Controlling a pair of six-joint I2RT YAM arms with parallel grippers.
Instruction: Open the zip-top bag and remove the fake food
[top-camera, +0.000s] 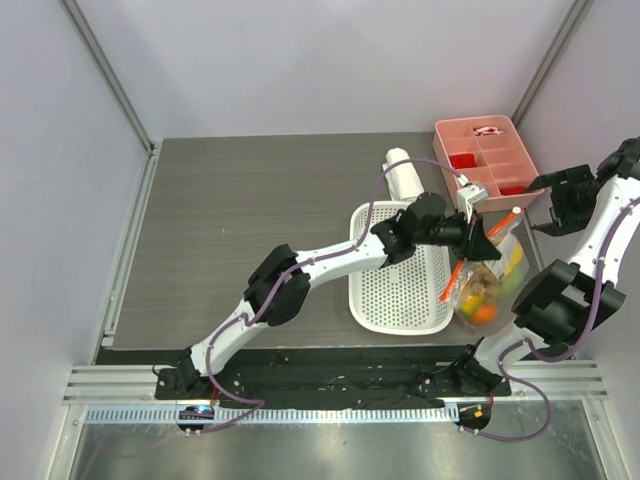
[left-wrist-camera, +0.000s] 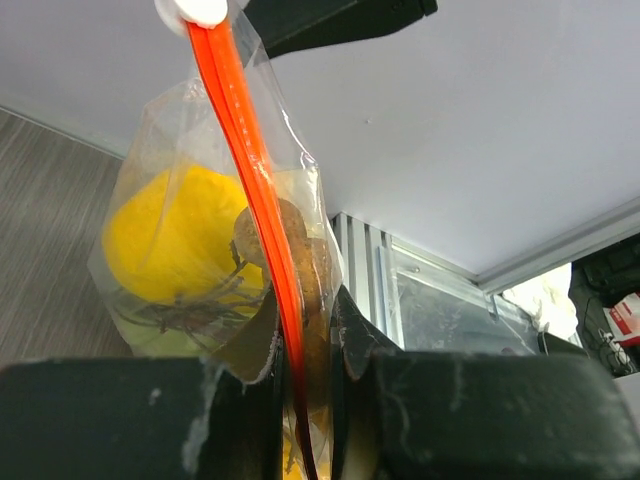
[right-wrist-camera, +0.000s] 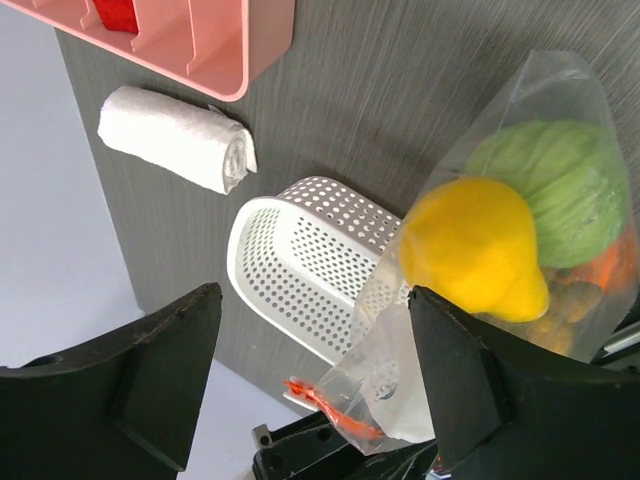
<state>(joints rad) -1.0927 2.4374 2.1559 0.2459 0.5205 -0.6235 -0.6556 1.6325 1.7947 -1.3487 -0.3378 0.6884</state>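
Two grips are possible here and only one is made: my left gripper (top-camera: 487, 236) is pinched nearly closed on the zip-top bag (top-camera: 488, 285), its fingers clamped across the orange zip strip (left-wrist-camera: 255, 170), while my right gripper (top-camera: 542, 205) stands spread wide and holds nothing. In the top view the bag sits just off the 3 o'clock edge of the white basket (top-camera: 400, 290), and its strip runs long from 1 o'clock to 7 o'clock, with the white slider tab (top-camera: 516, 210) at the 1 o'clock end. That end is what matters: it lies just beside my right gripper, at about 9 o'clock from it, so I judge the right arm is the one placed to take the slider or the free lip while my left anchors the strip lower down. The bag's body and the fake food (top-camera: 485, 292) lie at about 7 o'clock from my right hand. My left wrist view shows the clamp itself, the strip passing straight between my fingers, with the lemon (left-wrist-camera: 180, 240) and the brown grapes (left-wrist-camera: 290, 240) pressed behind the film; whether the mouth has parted at all I cannot tell. My right wrist view adds the green fruit (right-wrist-camera: 545, 180), the rolled white towel (right-wrist-camera: 175, 140) and the pink tray (right-wrist-camera: 200, 40), well apart.
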